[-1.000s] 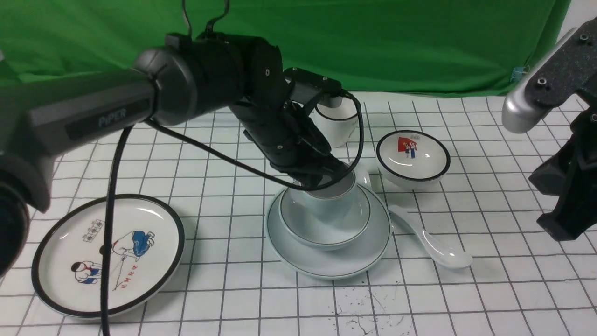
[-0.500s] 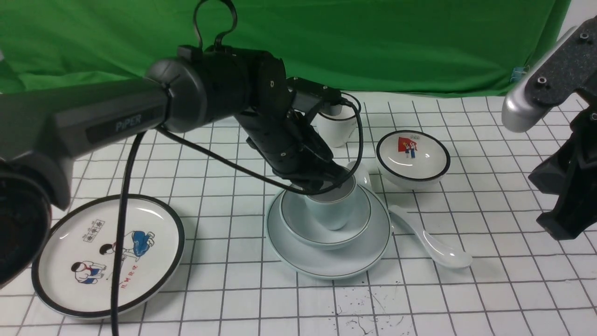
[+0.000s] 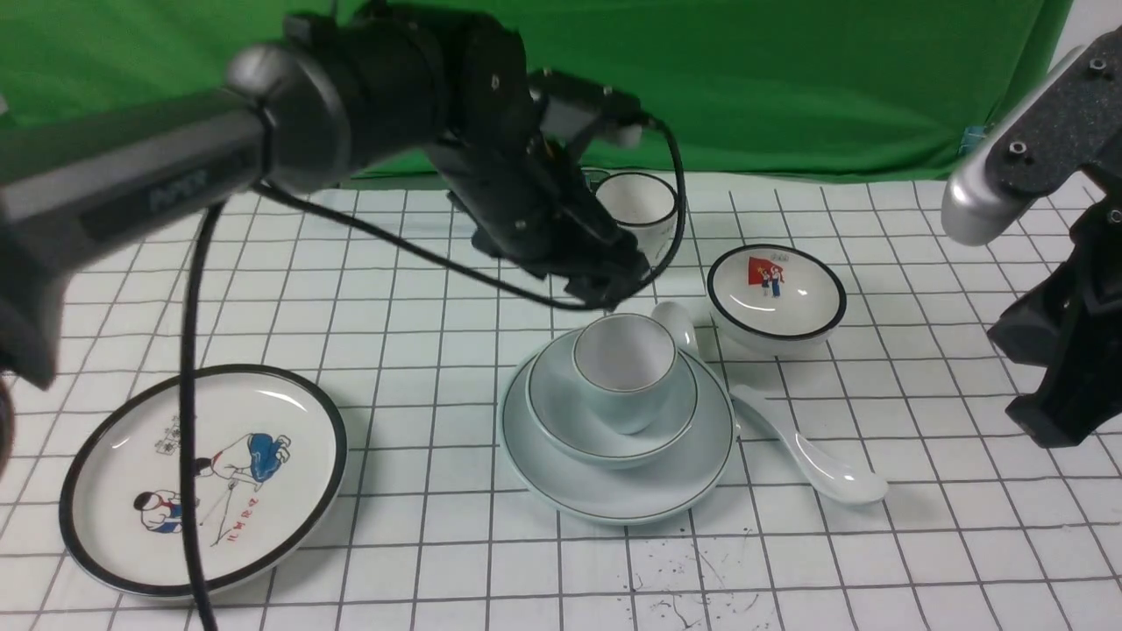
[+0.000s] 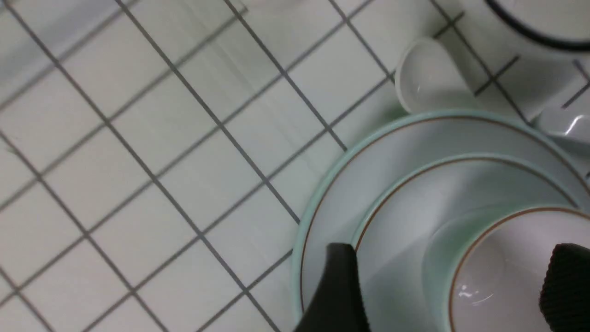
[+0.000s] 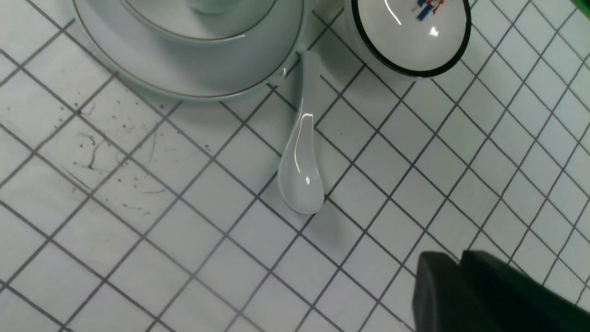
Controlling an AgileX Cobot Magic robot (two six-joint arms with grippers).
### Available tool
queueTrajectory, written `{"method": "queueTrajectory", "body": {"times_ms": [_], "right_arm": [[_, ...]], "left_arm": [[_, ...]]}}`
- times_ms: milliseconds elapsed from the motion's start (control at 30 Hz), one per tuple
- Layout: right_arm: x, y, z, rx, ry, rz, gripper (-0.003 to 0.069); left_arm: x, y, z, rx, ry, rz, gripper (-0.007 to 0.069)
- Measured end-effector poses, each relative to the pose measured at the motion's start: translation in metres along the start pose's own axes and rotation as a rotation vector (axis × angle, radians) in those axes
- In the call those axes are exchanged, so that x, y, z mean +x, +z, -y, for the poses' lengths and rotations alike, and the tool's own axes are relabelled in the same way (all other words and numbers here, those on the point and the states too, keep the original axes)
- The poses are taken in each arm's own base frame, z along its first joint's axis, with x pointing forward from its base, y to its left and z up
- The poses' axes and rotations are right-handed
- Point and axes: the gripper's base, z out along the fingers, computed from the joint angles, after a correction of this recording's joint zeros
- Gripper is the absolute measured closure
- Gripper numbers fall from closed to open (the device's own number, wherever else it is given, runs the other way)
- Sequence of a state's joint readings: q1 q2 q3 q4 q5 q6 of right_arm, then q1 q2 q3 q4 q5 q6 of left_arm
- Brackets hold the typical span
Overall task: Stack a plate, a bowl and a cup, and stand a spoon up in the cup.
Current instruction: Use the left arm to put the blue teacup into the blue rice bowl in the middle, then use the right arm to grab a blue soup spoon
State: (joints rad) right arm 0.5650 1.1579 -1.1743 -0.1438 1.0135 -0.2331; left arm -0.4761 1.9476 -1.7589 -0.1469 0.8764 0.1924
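Note:
The pale plate (image 3: 701, 473) lies mid-table with the grey-blue bowl (image 3: 561, 421) on it, and the pale blue cup (image 3: 624, 364) stands upright in the bowl. My left gripper (image 3: 605, 294) hangs just above the cup's far rim, open and empty. In the left wrist view its gripper (image 4: 454, 286) straddles the cup (image 4: 502, 276) from above, over bowl (image 4: 415, 193) and plate (image 4: 332, 193). The white spoon (image 3: 815, 451) lies on the table right of the plate, its scoop toward me. My right gripper (image 3: 1047, 412) hovers far right; its gripper (image 5: 461, 260) is shut and empty.
A black-rimmed picture plate (image 3: 202, 478) lies at the front left. A black-rimmed bowl (image 3: 776, 294) and a black-rimmed white cup (image 3: 640, 215) stand behind the stack. A small white ceramic piece (image 3: 675, 320) lies against the plate's far edge. Green cloth hangs at the back.
My left gripper opened, let go of the cup, which now stands in the bowl, and rose up and back. The right arm has hardly moved.

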Motion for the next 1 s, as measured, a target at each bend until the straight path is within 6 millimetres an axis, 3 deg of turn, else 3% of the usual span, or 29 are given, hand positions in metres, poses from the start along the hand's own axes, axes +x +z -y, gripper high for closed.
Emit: {"method": "queueTrajectory", "body": {"times_ms": [33, 67, 100, 200, 233, 367, 500, 600, 767, 867, 1000], "right_arm": [[0.0, 0.001, 0.0, -0.001, 0.0, -0.002, 0.0556], [-0.002, 0.003, 0.0, -0.003, -0.002, -0.009, 0.0557], [-0.002, 0.004, 0.0, -0.003, -0.002, -0.009, 0.0558], [-0.006, 0.024, 0.006, -0.007, 0.026, -0.055, 0.0596], [-0.006, 0.025, 0.007, -0.005, 0.036, -0.059, 0.0602], [-0.003, 0.059, 0.032, -0.047, 0.161, -0.122, 0.063], [-0.009, 0.085, 0.035, -0.137, 0.168, -0.124, 0.0615], [-0.016, 0.107, 0.029, -0.179, 0.129, -0.125, 0.0552], [-0.028, 0.151, 0.006, -0.232, 0.001, -0.148, 0.0261], [-0.033, 0.176, -0.004, -0.237, -0.029, -0.143, 0.0137], [-0.033, 0.201, -0.008, -0.233, -0.024, -0.144, 0.0118]], "left_arm": [[-0.001, -0.001, 0.0, -0.003, 0.0, 0.001, 0.0111], [-0.009, -0.025, -0.001, -0.034, 0.011, 0.047, 0.0105], [-0.009, -0.028, -0.001, -0.042, 0.012, 0.049, 0.0106], [-0.013, -0.079, -0.003, -0.127, 0.035, 0.116, 0.0176], [-0.013, -0.085, -0.003, -0.132, 0.038, 0.118, 0.0183], [-0.004, -0.135, -0.002, -0.196, 0.051, 0.134, 0.0384], [0.013, -0.16, 0.003, -0.202, 0.053, 0.158, 0.058], [0.029, -0.163, 0.005, -0.198, 0.054, 0.162, 0.0645], [0.066, -0.157, 0.01, -0.177, 0.048, 0.142, 0.066], [0.085, -0.151, 0.011, -0.173, 0.039, 0.13, 0.066], [0.102, -0.141, 0.012, -0.167, 0.019, 0.099, 0.066]]}}
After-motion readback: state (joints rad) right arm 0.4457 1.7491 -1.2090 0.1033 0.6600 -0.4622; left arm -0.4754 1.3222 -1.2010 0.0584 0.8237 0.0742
